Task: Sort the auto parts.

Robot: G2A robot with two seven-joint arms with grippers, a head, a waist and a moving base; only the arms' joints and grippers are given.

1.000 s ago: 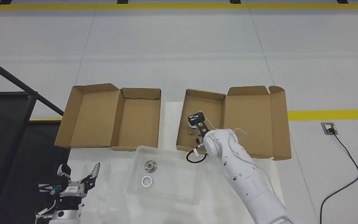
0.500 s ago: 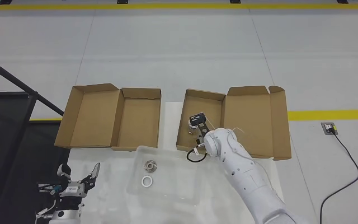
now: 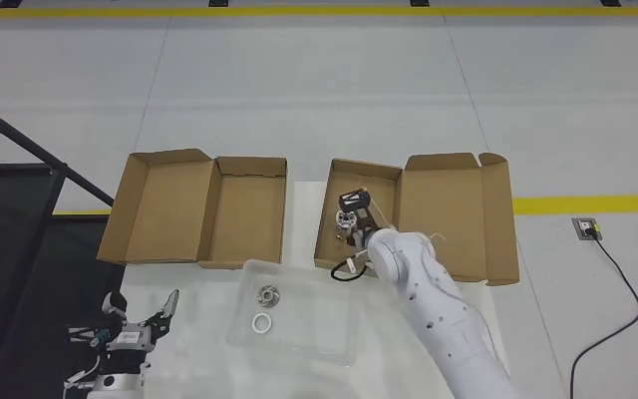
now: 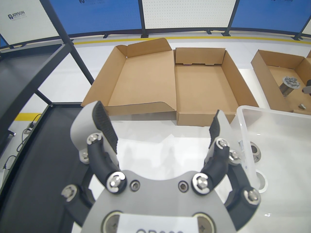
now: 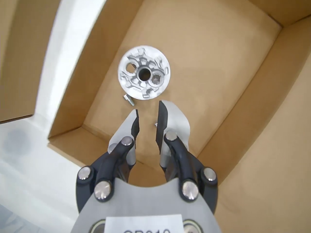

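Right end effector [image 5: 148,107], jaws narrowly parted and empty, hangs over the cardboard box [image 5: 218,61], near the metal hub [image 5: 143,73]. Left end effector [image 4: 158,109]: spread wide, empty.

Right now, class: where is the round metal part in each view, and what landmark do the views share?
Top view: round metal part in the right cardboard box.
Left wrist view: part in that box, beyond the clear bin.
Right wrist view: part on the box floor, just ahead of the right hand.
Shared landmark: that box.
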